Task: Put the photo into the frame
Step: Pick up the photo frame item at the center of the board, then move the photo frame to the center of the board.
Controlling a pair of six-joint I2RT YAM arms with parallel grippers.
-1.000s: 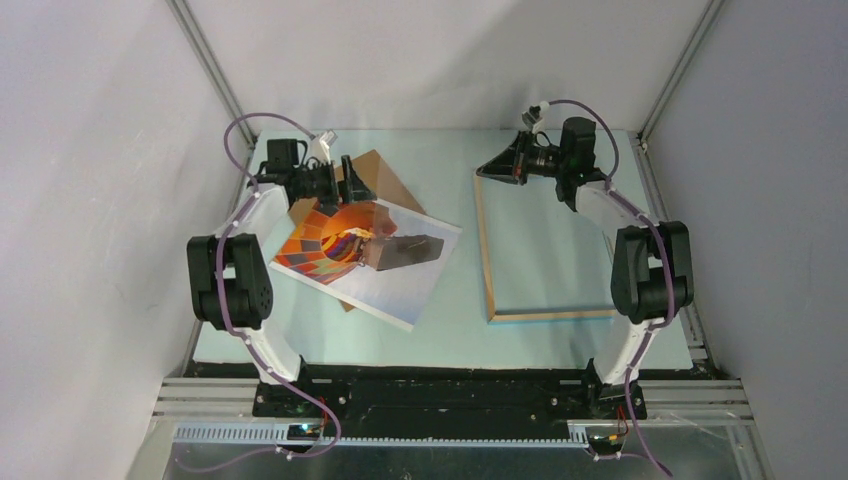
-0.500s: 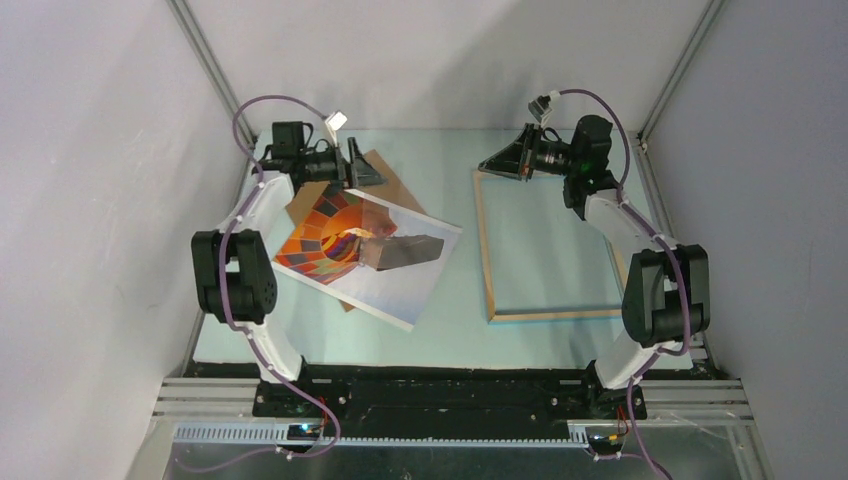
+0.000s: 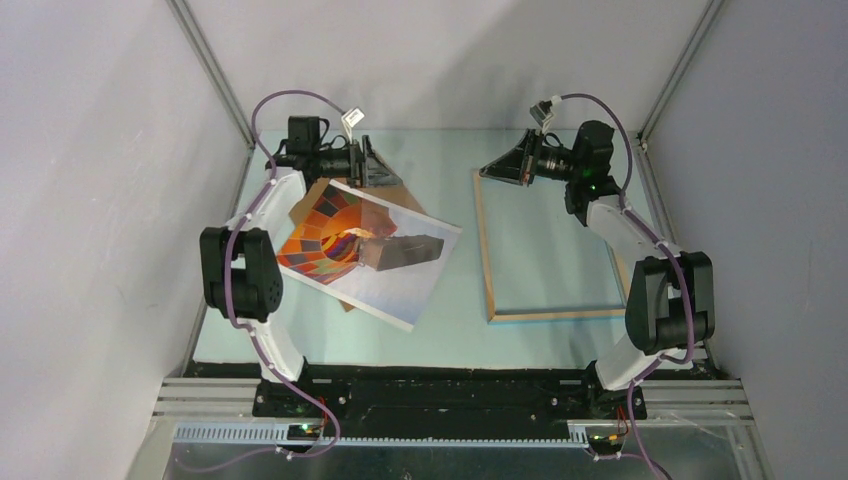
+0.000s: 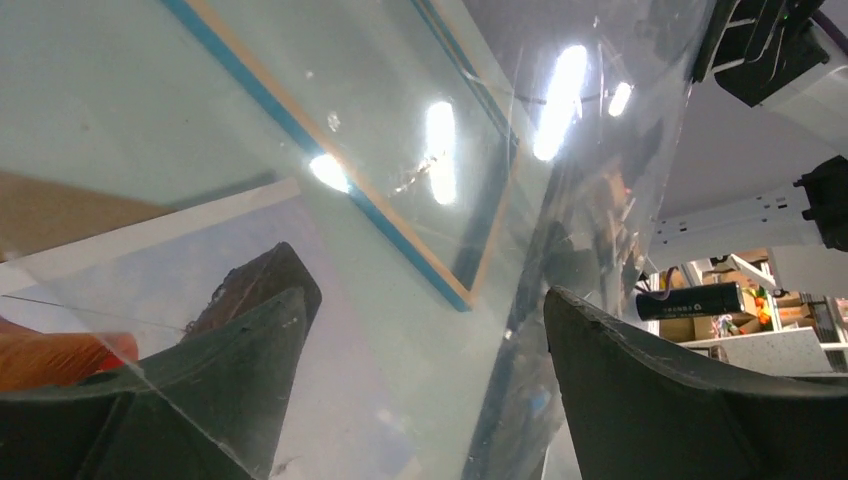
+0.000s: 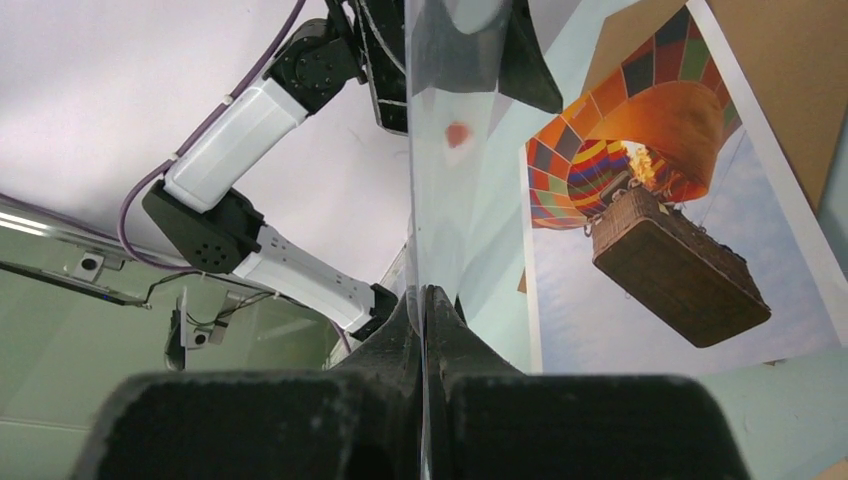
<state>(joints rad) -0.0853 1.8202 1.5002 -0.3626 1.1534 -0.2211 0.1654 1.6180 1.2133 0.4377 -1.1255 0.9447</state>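
- Photo point(image 3: 365, 255) left of frame point(image 3: 485, 250), long axis slanted toward it, just beside left gripper point(image 3: 385, 170), well apart from right gripper point(image 3: 493, 169).
- Left jaws apart; right gripper clamped on clear pane point(image 5: 440, 150) near frame's far corner.

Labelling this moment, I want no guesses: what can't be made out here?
- clear pane: its outline is lost in the top view, being transparent.
- brown board: mostly under the photo, top view.
- frame: right rail partly behind the right arm, top view.
- left gripper: left wrist glare hides any contact with the pane.
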